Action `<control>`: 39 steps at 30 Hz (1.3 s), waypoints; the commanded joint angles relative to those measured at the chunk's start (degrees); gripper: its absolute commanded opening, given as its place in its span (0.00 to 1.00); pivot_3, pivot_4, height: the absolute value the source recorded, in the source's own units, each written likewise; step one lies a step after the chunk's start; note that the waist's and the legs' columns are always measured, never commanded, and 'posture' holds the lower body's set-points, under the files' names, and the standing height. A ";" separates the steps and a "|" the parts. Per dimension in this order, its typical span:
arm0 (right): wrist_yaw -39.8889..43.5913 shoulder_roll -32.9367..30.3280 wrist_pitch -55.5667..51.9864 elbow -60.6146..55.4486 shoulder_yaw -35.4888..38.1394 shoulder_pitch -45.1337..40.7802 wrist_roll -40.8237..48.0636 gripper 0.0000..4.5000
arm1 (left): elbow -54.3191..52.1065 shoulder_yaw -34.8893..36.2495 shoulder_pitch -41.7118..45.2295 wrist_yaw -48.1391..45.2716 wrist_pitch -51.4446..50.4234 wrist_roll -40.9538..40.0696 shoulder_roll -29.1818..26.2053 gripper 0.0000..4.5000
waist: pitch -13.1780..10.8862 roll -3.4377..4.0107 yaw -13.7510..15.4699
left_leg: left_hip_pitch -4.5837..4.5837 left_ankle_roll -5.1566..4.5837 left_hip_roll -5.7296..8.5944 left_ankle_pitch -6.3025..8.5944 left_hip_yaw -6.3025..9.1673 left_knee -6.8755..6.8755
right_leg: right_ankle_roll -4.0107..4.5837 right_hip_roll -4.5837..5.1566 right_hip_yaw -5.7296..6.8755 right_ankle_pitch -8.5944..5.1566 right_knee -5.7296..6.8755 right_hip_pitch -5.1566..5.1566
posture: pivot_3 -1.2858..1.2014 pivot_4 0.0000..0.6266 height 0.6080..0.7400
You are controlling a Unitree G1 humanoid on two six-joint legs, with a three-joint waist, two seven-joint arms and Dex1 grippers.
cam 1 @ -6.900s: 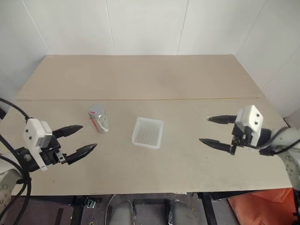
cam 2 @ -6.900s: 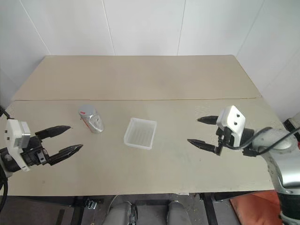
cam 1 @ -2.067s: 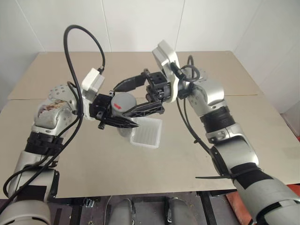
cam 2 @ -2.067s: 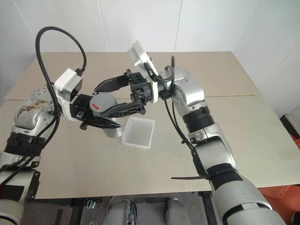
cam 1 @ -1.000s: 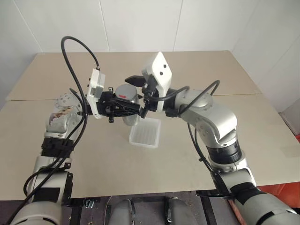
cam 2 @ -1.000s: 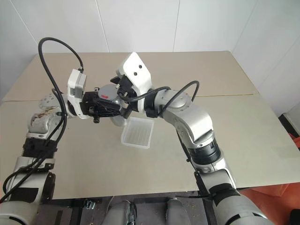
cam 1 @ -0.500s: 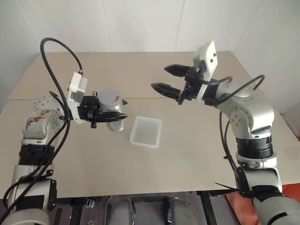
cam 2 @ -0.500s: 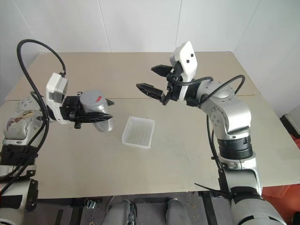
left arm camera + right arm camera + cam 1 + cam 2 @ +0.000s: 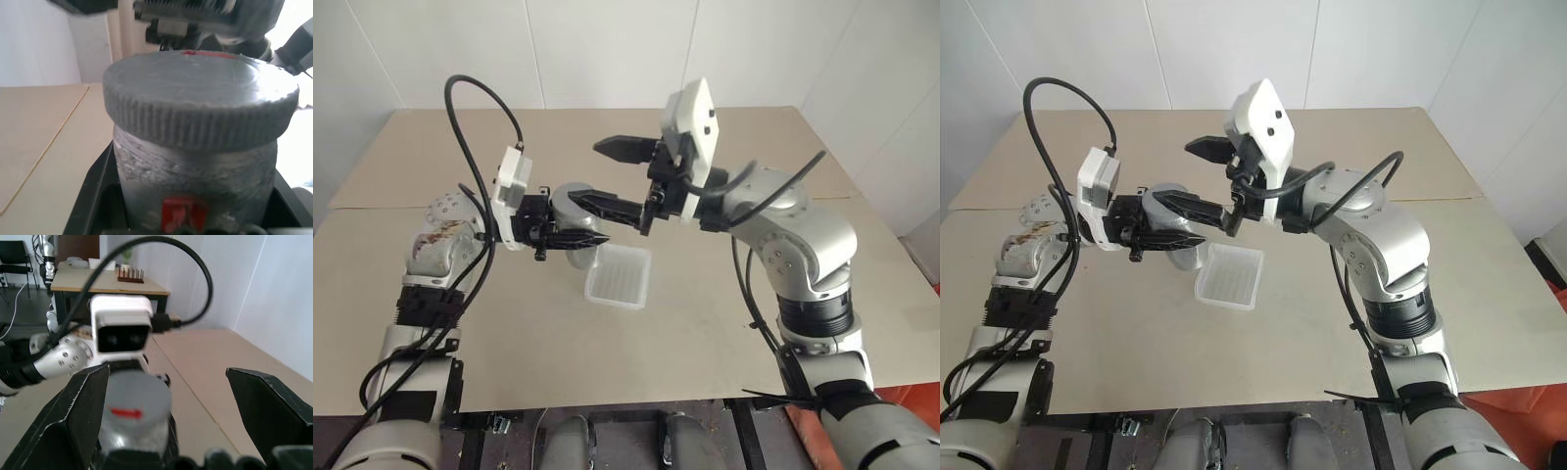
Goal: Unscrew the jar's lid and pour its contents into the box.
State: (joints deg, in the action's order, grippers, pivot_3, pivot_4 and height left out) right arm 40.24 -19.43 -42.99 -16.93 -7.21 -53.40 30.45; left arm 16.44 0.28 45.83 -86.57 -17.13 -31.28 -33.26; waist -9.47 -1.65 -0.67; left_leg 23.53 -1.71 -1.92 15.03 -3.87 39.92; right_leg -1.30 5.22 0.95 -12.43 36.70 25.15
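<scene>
Both arms level, left gripper (image 9: 592, 238) clamping jar (image 9: 574, 211).

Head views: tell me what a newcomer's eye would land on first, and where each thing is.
The two arms meeting in mid-air above the table draw the eye. The left claw is shut on the jar, lid still on and turned toward the right arm. The right claw faces it, open, one finger above the jar and one beside the lid. Just below sits the box, nothing visible in it.
</scene>
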 commanded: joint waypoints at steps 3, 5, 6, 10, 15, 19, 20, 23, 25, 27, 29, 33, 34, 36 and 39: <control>-0.85 2.30 0.49 0.08 -3.36 -2.27 -1.54 0.99 | 1.93 -0.55 3.16 -2.07 2.06 0.95 1.32 0.44 | 0.00 0.00 -0.10 | 0.02 0.00 0.00 0.00 0.00 0.00 | -0.01 -0.01 0.00 0.00 0.00 0.02 | 0.52 0.24 1.00; -1.04 3.64 0.93 1.72 -4.74 -2.83 -2.53 0.99 | 2.23 -0.67 3.31 -2.62 2.15 1.15 1.39 0.44 | 0.00 0.00 -0.28 | 0.01 0.00 -0.01 0.00 0.00 0.00 | -0.01 -0.02 0.00 0.00 0.01 0.01 | 0.52 0.24 1.00; -1.19 4.30 0.88 2.43 -4.99 -3.09 -2.79 0.99 | 2.26 -0.69 3.32 -2.76 2.16 1.20 1.36 0.44 | 0.00 0.00 -0.33 | 0.00 0.00 -0.01 0.00 -0.01 0.00 | -0.01 -0.02 -0.02 0.01 0.02 0.02 | 0.52 0.24 1.00; -1.80 5.90 1.68 5.38 -5.46 -4.04 -4.64 0.99 | 1.96 -0.40 3.11 -3.08 2.05 1.34 1.01 0.44 | 0.00 0.00 -0.31 | 0.00 0.00 -0.02 0.00 0.01 -0.01 | -0.01 -0.02 0.00 0.00 0.02 0.02 | 0.52 0.24 1.00; -0.85 5.86 2.55 7.59 -4.84 -4.26 -5.82 0.99 | 0.70 0.17 2.22 -3.27 1.37 1.00 0.01 0.44 | 0.00 0.00 -0.18 | 0.02 0.00 -0.01 0.00 0.01 -0.01 | -0.01 -0.01 0.00 0.01 0.01 0.02 | 0.52 0.24 1.00; -0.12 4.44 2.87 7.86 -4.24 -3.25 -6.34 0.99 | 0.22 0.68 1.84 -3.19 0.89 0.69 -0.93 0.44 | 0.00 0.00 -0.20 | 0.02 0.00 -0.01 0.00 0.01 0.00 | -0.01 -0.01 0.00 0.01 0.01 0.02 | 0.52 0.24 1.00; 0.08 3.92 2.85 7.71 -4.03 -2.91 -6.35 0.99 | 0.19 0.79 1.80 -3.22 0.81 0.61 -1.22 0.44 | 0.00 0.00 -0.20 | 0.02 0.00 -0.02 0.00 0.02 0.00 | -0.01 -0.01 0.00 0.01 0.01 0.02 | 0.52 0.24 1.00; 0.47 2.25 2.97 7.58 -3.19 -2.06 -6.47 0.99 | 0.29 1.13 1.79 -3.39 0.70 0.39 -2.14 0.44 | 0.00 0.00 -0.20 | 0.02 0.00 -0.02 0.00 0.02 -0.01 | -0.01 -0.01 0.00 0.01 0.01 0.02 | 0.52 0.24 1.00; 0.63 0.85 2.87 7.60 -2.11 -1.57 -6.25 0.99 | 0.02 1.38 1.64 -3.42 0.43 0.09 -2.71 0.44 | 0.00 0.00 -0.20 | 0.02 0.00 -0.02 0.00 0.02 -0.01 | -0.01 -0.01 0.00 0.01 0.01 0.02 | 0.52 0.24 1.00; 1.09 -0.38 3.01 7.60 -1.46 -1.22 -6.06 0.99 | -0.24 1.49 1.51 -3.39 0.28 -0.08 -3.04 0.44 | 0.00 0.00 -0.19 | 0.01 0.00 -0.02 0.00 0.02 -0.01 | -0.01 -0.01 0.00 0.01 0.01 0.02 | 0.52 0.24 1.00; 1.60 -1.71 3.10 7.54 -0.86 -0.84 -5.87 0.99 | -0.57 1.63 1.29 -3.36 0.15 -0.14 -3.30 0.44 | 0.00 0.00 -0.20 | 0.01 0.00 -0.02 0.00 0.02 0.00 | -0.01 -0.01 0.00 0.01 0.01 0.02 | 0.52 0.24 1.00; 2.10 -3.67 3.11 7.22 0.05 -0.05 -5.29 0.99 | -1.10 1.97 1.04 -3.27 -0.24 -0.19 -3.66 0.44 | 0.00 0.00 -0.17 | 0.02 0.00 -0.02 0.00 0.02 -0.01 | -0.01 -0.01 0.00 0.01 0.00 0.02 | 0.52 0.24 1.00; 2.19 -4.06 3.22 7.07 0.22 0.17 -5.17 0.99 | -1.23 2.07 0.97 -3.28 -0.34 -0.19 -3.76 0.44 | 0.00 0.00 -0.17 | 0.02 0.00 -0.01 0.00 0.02 0.00 | -0.02 0.00 0.00 0.01 0.00 0.02 | 0.52 0.24 1.00; 2.36 -4.65 3.41 6.80 0.69 0.48 -4.95 0.99 | -1.44 2.19 0.86 -3.25 -0.50 -0.20 -3.95 0.44 | 0.00 0.00 0.06 | 0.02 0.00 -0.01 0.00 0.00 0.00 | -0.02 0.00 0.00 0.01 0.01 0.01 | 0.52 0.24 1.00; 2.64 -5.11 3.68 6.55 1.61 0.77 -4.55 0.99 | -1.77 2.31 0.64 -3.26 -0.64 -0.15 -4.16 0.44 | 0.00 0.00 -0.05 | 0.02 -0.01 -0.02 0.01 -0.01 -0.01 | -0.02 0.00 -0.01 0.01 -0.01 0.02 | 0.52 0.24 1.00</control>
State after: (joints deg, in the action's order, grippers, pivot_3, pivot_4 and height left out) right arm 42.76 -24.33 -40.57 -8.49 -7.55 -52.50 25.36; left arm 16.57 1.24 46.28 -89.55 -17.65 -30.44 -36.77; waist -9.47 -1.65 -0.72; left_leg 23.55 -1.72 -1.94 15.03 -3.87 39.91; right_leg -1.31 5.21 0.94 -12.42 36.69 25.18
